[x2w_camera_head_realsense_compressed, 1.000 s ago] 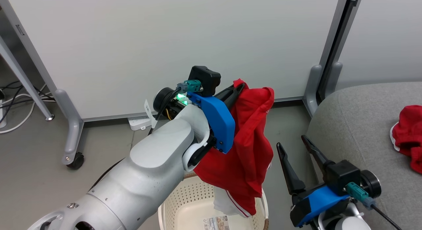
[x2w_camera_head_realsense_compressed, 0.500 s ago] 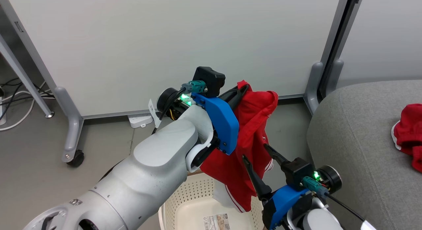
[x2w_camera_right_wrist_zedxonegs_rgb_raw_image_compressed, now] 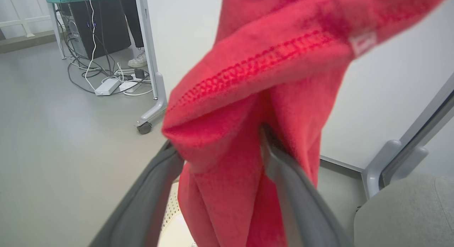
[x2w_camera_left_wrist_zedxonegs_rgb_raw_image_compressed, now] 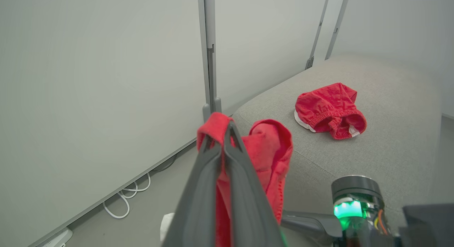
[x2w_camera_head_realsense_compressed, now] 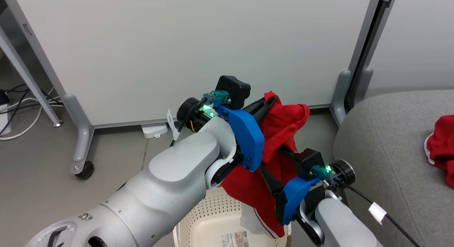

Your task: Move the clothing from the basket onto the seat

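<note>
Red soft cloth is hanging in the air directly above the basket (x2w_camera_head_realsense_compressed: pixel 200 213). This hanging garment (x2w_camera_head_realsense_compressed: pixel 283 119) is dangling from the left gripper (x2w_camera_head_realsense_compressed: pixel 268 101), whose fingers are pressing together on a fold at its top edge. Its lower end, with the white trim, is drooping over the opening of the basket. The right gripper (x2w_camera_head_realsense_compressed: pixel 272 158) is sitting at the middle of the cloth, higher than the basket rim. Its fingers are standing apart, one on each side of a bunched fold, and they do not seem to be pinching it yet.

The seat (x2w_camera_head_realsense_compressed: pixel 383 133) is standing just to the right of the basket. A crumpled garment (x2w_camera_head_realsense_compressed: pixel 441 147) is lying on it, well apart from the basket.

I am judging the hanging garment to be light and completely limp: it is folding under its own weight and is giving no resistance. It is not looking fragile, and the knitted surface is probably giving good friction. With one hold only, it is likely swinging easily, and the low end is risking to catch on the basket rim. A thick fold or the stitched hem is offering the safest place for the second hold.
</note>
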Available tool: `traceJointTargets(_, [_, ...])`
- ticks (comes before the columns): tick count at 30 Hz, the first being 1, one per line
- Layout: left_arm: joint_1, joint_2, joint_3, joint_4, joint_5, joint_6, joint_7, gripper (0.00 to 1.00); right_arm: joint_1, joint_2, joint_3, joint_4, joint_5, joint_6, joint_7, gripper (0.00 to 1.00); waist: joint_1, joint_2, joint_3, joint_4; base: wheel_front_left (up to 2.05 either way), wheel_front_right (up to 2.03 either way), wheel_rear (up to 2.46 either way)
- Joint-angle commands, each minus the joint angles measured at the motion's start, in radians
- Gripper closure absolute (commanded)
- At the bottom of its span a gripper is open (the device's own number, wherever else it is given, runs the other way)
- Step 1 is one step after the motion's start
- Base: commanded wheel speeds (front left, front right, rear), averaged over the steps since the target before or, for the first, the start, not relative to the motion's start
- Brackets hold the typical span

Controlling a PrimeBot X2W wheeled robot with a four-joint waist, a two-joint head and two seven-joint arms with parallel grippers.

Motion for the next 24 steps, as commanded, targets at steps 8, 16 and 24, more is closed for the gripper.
traceJointTargets(8, [-0.019,0.002,-0.012,-0.009,-0.017,0.006,-0.011,1.0,-0.113,-0.001,0.062,0.109,0.086,0.0,-0.038,0.5,-0.0001,-0.0001,0.0,-0.005,0.0,0.0,0.0])
traceJointTargets(16, [-0.025,0.002,-0.018,-0.004,-0.025,0.005,-0.015,1.0,-0.156,-0.001,0.115,0.169,0.145,0.0,-0.081,1.0,-0.0001,-0.0001,-0.005,-0.015,0.0,0.0,0.0])
traceJointTargets(24, [-0.021,0.002,-0.02,0.014,-0.03,0.001,-0.019,1.0,-0.162,-0.001,0.124,0.207,0.158,0.0,-0.103,1.0,-0.0001,-0.0001,-0.004,-0.028,0.0,0.0,0.0])
